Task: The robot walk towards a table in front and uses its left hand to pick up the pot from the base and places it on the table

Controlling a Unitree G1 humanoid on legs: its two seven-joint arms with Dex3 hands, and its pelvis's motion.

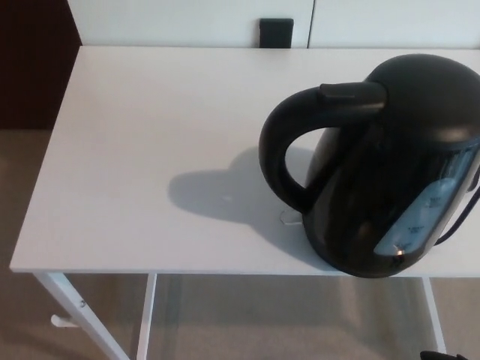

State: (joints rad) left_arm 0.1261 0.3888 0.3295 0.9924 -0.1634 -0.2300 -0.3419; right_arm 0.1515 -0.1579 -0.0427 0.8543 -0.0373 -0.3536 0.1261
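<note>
1. I see the pot (390,172) standing upright on the white desk (150,135), toward its 4 o'clock corner, close to the front edge.
2. Its handle (279,150) points to 9 o'clock, and its shadow (217,191) falls the same way.
3. My left hand is out of view.
4. A black sliver of the right hand (442,355) shows at 5 o'clock; open or closed, I cannot tell.
</note>
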